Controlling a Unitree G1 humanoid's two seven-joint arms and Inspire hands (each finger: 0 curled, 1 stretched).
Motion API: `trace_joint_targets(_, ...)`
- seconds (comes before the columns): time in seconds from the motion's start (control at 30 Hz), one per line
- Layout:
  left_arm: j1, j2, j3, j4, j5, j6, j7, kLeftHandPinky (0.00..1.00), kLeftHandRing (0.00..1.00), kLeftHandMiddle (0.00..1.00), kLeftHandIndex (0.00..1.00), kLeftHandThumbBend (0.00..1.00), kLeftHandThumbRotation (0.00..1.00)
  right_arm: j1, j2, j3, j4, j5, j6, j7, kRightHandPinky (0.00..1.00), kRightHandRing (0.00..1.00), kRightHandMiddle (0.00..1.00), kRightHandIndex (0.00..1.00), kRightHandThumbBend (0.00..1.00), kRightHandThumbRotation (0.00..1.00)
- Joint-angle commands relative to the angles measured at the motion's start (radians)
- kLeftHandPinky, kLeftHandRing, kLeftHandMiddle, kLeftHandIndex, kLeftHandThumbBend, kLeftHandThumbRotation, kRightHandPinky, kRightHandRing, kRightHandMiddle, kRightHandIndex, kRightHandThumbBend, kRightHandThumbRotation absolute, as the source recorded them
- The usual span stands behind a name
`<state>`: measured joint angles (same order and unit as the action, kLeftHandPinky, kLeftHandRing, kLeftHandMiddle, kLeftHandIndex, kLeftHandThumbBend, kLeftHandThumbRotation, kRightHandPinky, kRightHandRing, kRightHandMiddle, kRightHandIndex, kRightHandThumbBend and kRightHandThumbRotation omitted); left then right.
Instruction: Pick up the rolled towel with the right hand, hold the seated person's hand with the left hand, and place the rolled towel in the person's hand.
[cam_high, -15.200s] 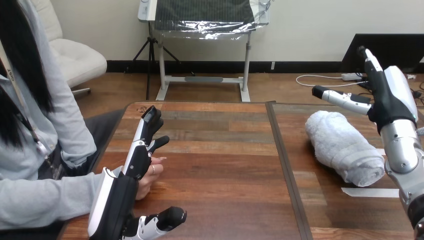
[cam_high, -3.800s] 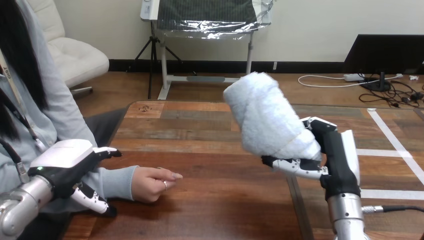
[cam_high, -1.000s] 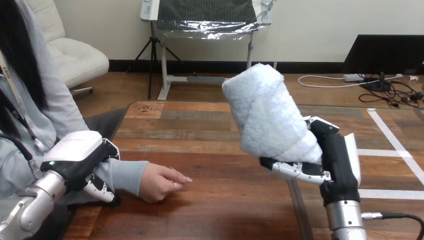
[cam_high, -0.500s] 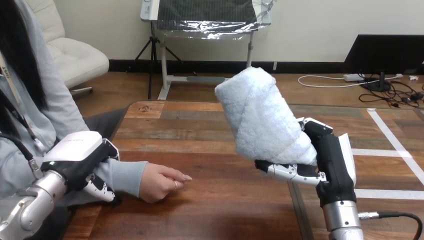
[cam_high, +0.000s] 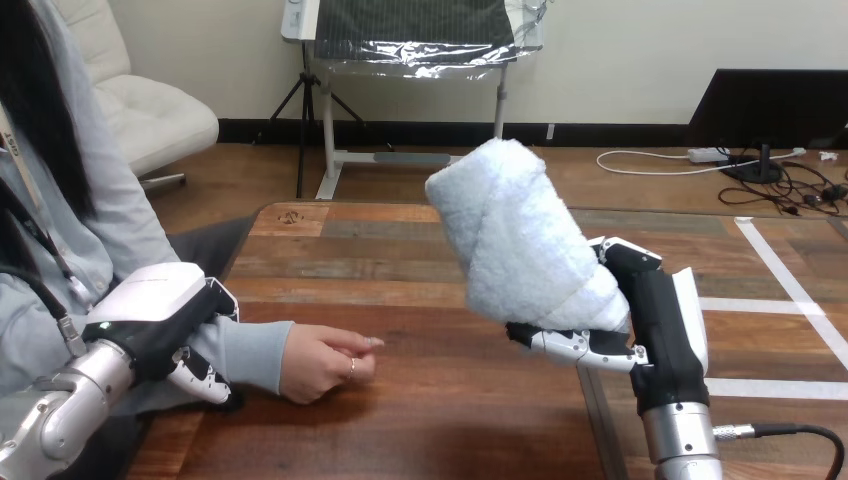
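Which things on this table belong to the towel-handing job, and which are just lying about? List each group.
Job in hand: rolled towel; right hand gripping it; left hand curled over the person's forearm; person's hand resting on the table.

Lying about: white tape strips on the table's right part.

- The rolled towel (cam_high: 515, 240), which lay on the table (cam_high: 420, 410) at the right 15 seconds ago, is now held upright in the air by the right hand (cam_high: 660, 320).
- The left hand (cam_high: 165, 320), then straight-fingered beside the person's hand (cam_high: 325, 362), now curls over the person's forearm.
- In the last 1 second the towel has shifted slightly left, and the person's fingers have curled in.
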<state>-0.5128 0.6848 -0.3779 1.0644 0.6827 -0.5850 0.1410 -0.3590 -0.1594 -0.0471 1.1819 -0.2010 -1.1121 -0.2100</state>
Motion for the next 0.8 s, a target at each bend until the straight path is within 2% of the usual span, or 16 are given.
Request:
trace_joint_targets(0.0, -0.035, -0.034, -0.005, -0.043, -0.014, -0.018, -0.002, 0.19, 0.25, 0.30, 0.30, 0.82, 0.00, -0.080, -0.005, 0.003, -0.025, -0.016, -0.001, -0.032, 0.23, 0.29, 0.38, 0.44, 0.76, 0.00)
trace_joint_targets(0.17, -0.043, -0.039, 0.004, -0.051, -0.029, -0.030, -0.005, 0.18, 0.24, 0.30, 0.29, 0.82, 0.00, -0.082, -0.004, 0.010, -0.019, -0.037, 0.007, -0.048, 0.23, 0.29, 0.38, 0.44, 0.77, 0.00)
trace_joint_targets(0.37, -0.057, -0.040, 0.011, -0.081, -0.042, -0.022, -0.032, 0.18, 0.24, 0.30, 0.29, 0.82, 0.00, -0.084, 0.002, 0.013, -0.010, -0.044, 0.029, -0.051, 0.23, 0.29, 0.39, 0.44, 0.78, 0.00)
trace_joint_targets(0.77, -0.091, -0.043, 0.028, -0.125, -0.069, -0.045, -0.057, 0.20, 0.25, 0.30, 0.29, 0.83, 0.00, -0.083, 0.006, 0.038, -0.009, -0.091, 0.057, -0.101, 0.23, 0.29, 0.39, 0.44, 0.78, 0.00)
